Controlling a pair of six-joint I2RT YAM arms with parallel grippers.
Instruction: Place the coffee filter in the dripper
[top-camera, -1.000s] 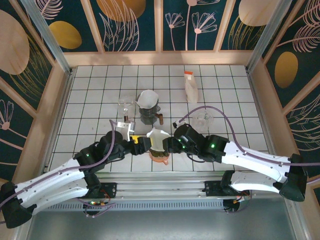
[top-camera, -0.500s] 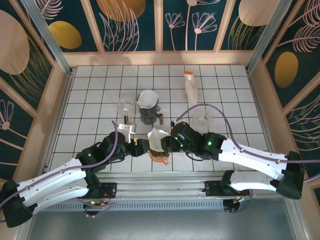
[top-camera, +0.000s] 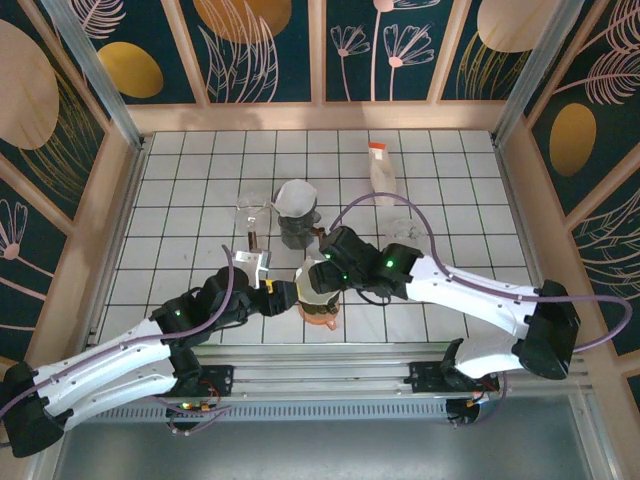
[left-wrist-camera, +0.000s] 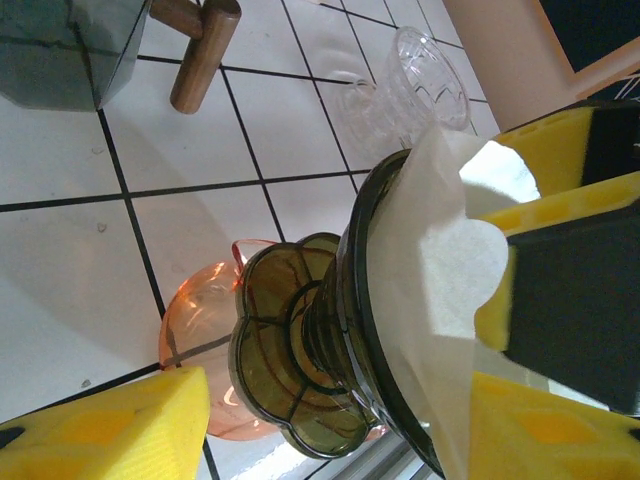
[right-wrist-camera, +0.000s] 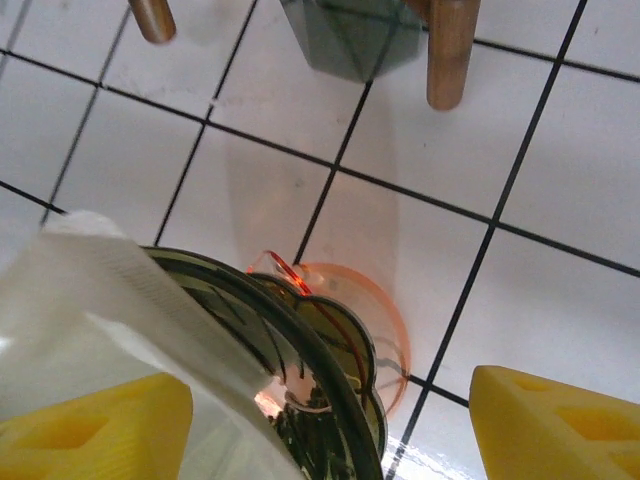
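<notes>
Two end effectors meet at the dripper (left-wrist-camera: 300, 370), which stands upright on an orange glass (left-wrist-camera: 195, 350) on the table (right-wrist-camera: 540, 290). The filter (left-wrist-camera: 430, 270) sits in the dripper's mouth. Its cone points down along the dripper's upright axis with the open end up, and its crinkled top edge rises past the rim.

The left end effector (top-camera: 287, 294) is at the dripper's left side and is turned on edge. One pad (left-wrist-camera: 100, 430) lies low, just beside the orange glass, and the other is up by the filter's top edge. Whether it is grasping the dripper or only bracketing it, I cannot tell.

The right end effector (right-wrist-camera: 330, 395) hangs above the dripper, reaching in from the dripper's right, and is released, with its pads wide apart. One pad (right-wrist-camera: 90, 430) is just beside the filter where the paper overhangs the rim. The other (right-wrist-camera: 560, 425) is over bare table, clear of the dripper.

Behind the dripper stands a grey stand (right-wrist-camera: 350, 35) with wooden pegs. A clear glass (left-wrist-camera: 415, 85) sits behind the dripper and to its right, well apart from it.
</notes>
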